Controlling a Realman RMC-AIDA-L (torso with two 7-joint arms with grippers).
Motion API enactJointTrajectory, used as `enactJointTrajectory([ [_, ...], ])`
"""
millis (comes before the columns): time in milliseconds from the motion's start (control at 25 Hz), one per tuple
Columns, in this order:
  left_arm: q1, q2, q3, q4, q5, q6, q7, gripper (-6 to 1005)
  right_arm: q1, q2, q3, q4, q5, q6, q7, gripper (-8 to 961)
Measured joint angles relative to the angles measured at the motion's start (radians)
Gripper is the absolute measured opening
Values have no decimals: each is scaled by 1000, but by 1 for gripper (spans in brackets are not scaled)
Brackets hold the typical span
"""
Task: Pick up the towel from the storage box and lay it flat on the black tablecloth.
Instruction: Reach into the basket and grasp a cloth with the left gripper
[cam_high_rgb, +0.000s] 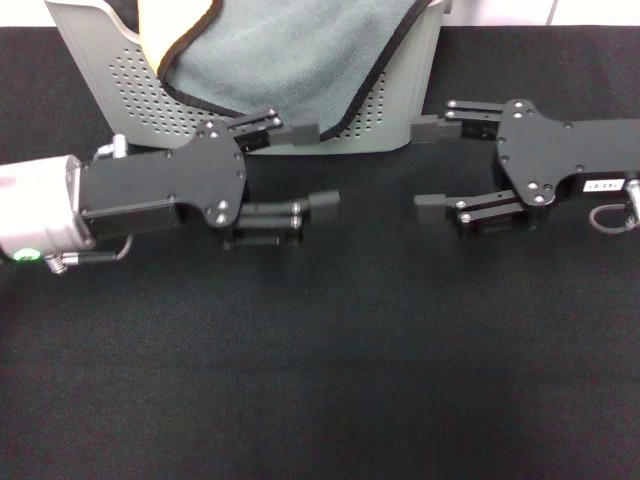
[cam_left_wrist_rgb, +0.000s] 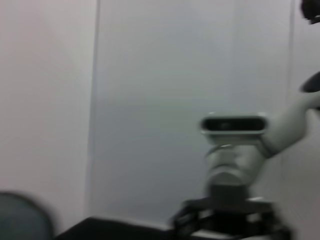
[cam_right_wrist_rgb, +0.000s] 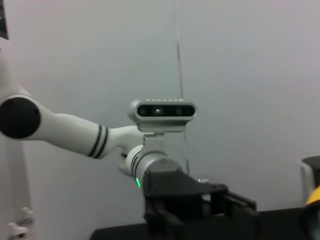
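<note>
The storage box (cam_high_rgb: 140, 100) stands at the back centre of the black tablecloth (cam_high_rgb: 320, 380). The grey-green towel (cam_high_rgb: 290, 50) lies in it and hangs over its front wall. Its black edging and a fold of the yellow-orange reverse show at the left. My left gripper (cam_high_rgb: 312, 166) is open and empty, just in front of the box's front wall, pointing right. My right gripper (cam_high_rgb: 427, 168) is open and empty at the box's front right corner, pointing left at the left gripper. The left wrist view shows the right gripper (cam_left_wrist_rgb: 230, 220) farther off. The right wrist view shows the left gripper (cam_right_wrist_rgb: 190, 200).
The tablecloth reaches the left, right and near edges of the head view. A pale strip (cam_high_rgb: 540, 12) runs behind it at the back right. A plain pale wall (cam_left_wrist_rgb: 150, 100) fills both wrist views.
</note>
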Motion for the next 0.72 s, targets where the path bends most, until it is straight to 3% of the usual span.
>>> enactJointTrajectory([
  [240, 15, -21, -101, -103, -12, -237, 53, 870, -93, 25, -4, -96, 117, -1, -3, 858],
  [440, 43, -53, -218, -145, -13, -346, 130, 867, -162, 20, -7, -111, 202, 0, -3, 859],
  [720, 107, -45, -246, -144, -82, -372, 136, 864, -192, 17, -19, -122, 233, 0, -4, 859],
])
